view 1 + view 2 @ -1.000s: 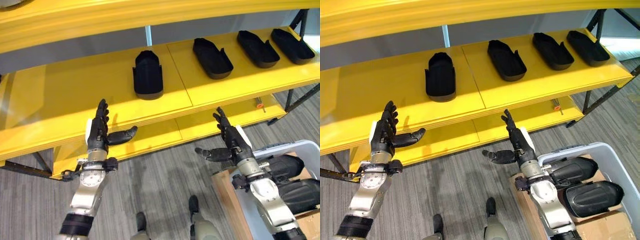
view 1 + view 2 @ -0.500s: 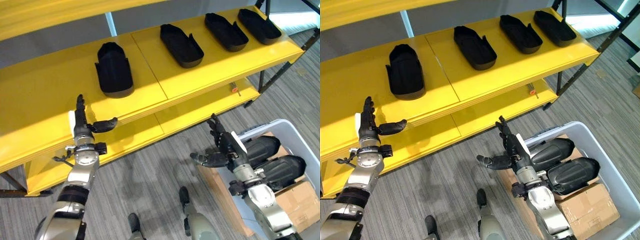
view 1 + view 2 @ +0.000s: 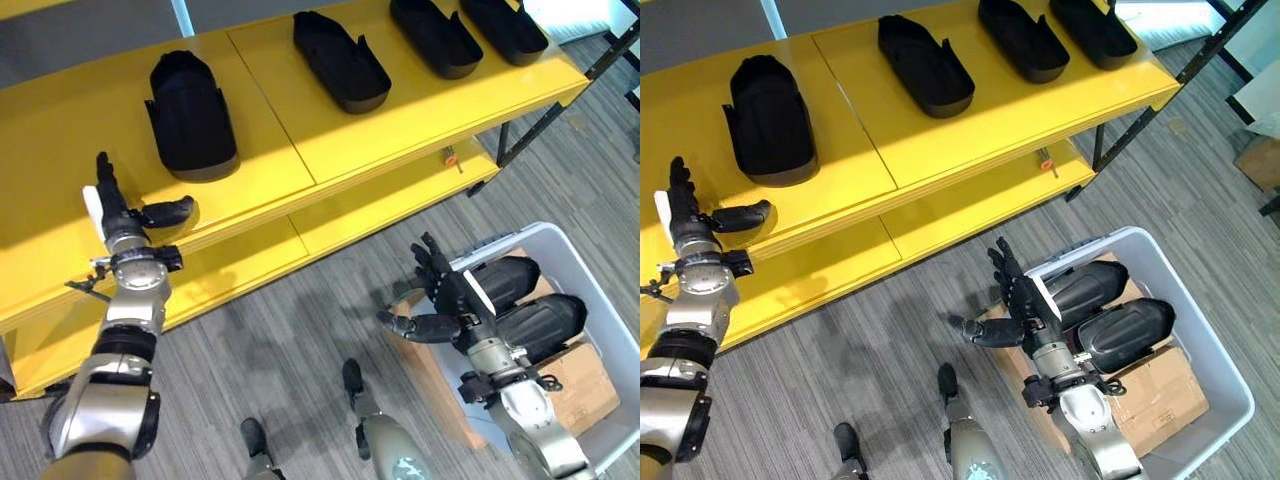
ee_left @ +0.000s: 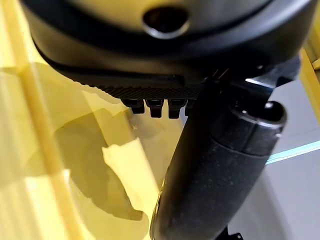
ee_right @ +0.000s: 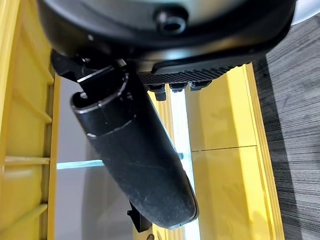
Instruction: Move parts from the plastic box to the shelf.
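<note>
Now the whole view has shifted compared with a second ago, so the camera has turned toward the plastic box (image 3: 600,290); the shelf (image 3: 300,130) and its parts did not move. The right hand (image 3: 445,300) hangs with fingers spread and thumb out, grasping nothing, just beside the box's near wall. The left hand (image 3: 120,215) is raised with fingers straight and empty, its thumb reaching over the shelf's front edge; one placed part (image 3: 190,115) lies just past its fingertips. I judge that one delivery is finished and the robot returns to pick the next piece.

Two parts in the box (image 3: 525,305) rest beside the back of the right hand, near but not touched. They are black, smooth, rounded shells, a little glossy, probably hard plastic. The box is pale grey with thin walls and stands on brown cardboard (image 3: 575,385). Three more parts (image 3: 340,60) on the shelf are open, shoe-shaped trays, matte black. The shelf boards are flat, bright yellow. The floor (image 3: 300,330) is grey striped carpet.
</note>
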Robot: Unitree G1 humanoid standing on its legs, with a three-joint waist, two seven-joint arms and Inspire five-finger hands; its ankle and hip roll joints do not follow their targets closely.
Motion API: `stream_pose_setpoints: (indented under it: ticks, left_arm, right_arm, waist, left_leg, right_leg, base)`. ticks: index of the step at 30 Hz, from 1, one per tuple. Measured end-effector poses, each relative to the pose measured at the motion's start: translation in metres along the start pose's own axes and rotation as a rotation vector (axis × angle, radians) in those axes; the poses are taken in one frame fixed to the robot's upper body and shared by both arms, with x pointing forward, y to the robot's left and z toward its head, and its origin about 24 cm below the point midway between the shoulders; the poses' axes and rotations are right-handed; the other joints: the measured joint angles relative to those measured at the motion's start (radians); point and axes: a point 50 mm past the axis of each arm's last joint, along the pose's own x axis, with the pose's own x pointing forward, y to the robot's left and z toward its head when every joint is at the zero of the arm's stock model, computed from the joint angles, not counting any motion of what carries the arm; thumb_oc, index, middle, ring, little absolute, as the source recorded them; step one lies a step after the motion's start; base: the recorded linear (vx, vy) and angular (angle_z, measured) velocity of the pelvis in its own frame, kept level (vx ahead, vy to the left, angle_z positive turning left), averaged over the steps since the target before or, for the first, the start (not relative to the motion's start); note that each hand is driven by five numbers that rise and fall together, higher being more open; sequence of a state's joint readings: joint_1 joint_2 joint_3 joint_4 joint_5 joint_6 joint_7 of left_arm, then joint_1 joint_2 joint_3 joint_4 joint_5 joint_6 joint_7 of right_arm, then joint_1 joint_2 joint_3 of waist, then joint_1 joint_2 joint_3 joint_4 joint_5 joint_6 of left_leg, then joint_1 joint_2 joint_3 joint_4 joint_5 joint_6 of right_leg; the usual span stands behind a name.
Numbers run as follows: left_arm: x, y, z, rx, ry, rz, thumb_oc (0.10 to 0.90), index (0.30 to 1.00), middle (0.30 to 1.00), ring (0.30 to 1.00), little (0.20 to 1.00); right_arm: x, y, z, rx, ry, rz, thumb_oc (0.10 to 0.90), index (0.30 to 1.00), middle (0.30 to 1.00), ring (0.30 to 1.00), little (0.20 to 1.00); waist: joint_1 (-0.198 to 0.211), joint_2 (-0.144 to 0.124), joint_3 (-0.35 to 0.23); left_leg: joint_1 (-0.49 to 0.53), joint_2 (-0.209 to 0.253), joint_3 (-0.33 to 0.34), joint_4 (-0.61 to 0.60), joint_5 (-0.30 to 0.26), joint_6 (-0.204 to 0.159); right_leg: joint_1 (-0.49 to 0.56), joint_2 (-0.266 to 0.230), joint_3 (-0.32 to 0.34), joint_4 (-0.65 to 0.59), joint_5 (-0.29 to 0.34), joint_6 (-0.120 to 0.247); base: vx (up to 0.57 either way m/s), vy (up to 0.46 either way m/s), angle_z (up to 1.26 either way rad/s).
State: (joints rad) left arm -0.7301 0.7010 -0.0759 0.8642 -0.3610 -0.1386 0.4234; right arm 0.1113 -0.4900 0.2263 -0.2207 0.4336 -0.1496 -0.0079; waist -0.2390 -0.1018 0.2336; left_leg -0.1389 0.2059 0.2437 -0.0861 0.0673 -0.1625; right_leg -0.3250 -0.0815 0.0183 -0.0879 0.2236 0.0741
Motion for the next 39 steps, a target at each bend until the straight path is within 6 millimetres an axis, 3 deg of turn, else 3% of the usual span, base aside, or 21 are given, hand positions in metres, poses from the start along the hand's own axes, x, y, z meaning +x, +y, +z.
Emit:
stream_pose_setpoints:
  ticks: [8,19,39]
  left_arm:
    - [0.008,0.010,0.009,-0.040,-0.005,0.039,0.900,1.000,1.000,1.000,1.000]
    - [0.010,0.009,0.014,-0.058,-0.017,0.040,0.900,1.000,1.000,1.000,1.000]
    - [0.003,-0.018,0.017,-0.042,-0.053,-0.033,0.900,1.000,1.000,1.000,1.000]
  right_arm:
    - [-0.002,-0.001,0.000,-0.004,0.004,0.004,0.900,1.000,1.000,1.000,1.000]
    - [-0.004,0.000,-0.001,-0.002,-0.001,0.013,0.900,1.000,1.000,1.000,1.000]
    - [-0.010,0.000,-0.005,0.003,0.023,0.023,0.900,1.000,1.000,1.000,1.000]
  waist:
    - [-0.008,-0.008,0.002]
    - [-0.008,-0.015,0.002]
    - [-0.010,-0.023,0.002]
  left_leg:
    - [-0.001,0.006,0.025,0.000,-0.005,-0.006]
    - [-0.002,0.009,0.026,0.000,-0.008,-0.010]
    - [0.001,0.006,0.031,0.000,-0.008,-0.010]
  right_leg:
    - [-0.011,0.008,0.016,0.000,0.002,-0.002]
    - [-0.017,0.012,0.022,0.000,0.002,-0.002]
    - [-0.017,0.012,0.027,0.000,0.004,0.000]
  base:
    - [0.00,0.011,-0.07]
    - [0.00,0.002,-0.01]
    - [0.00,0.000,0.00]
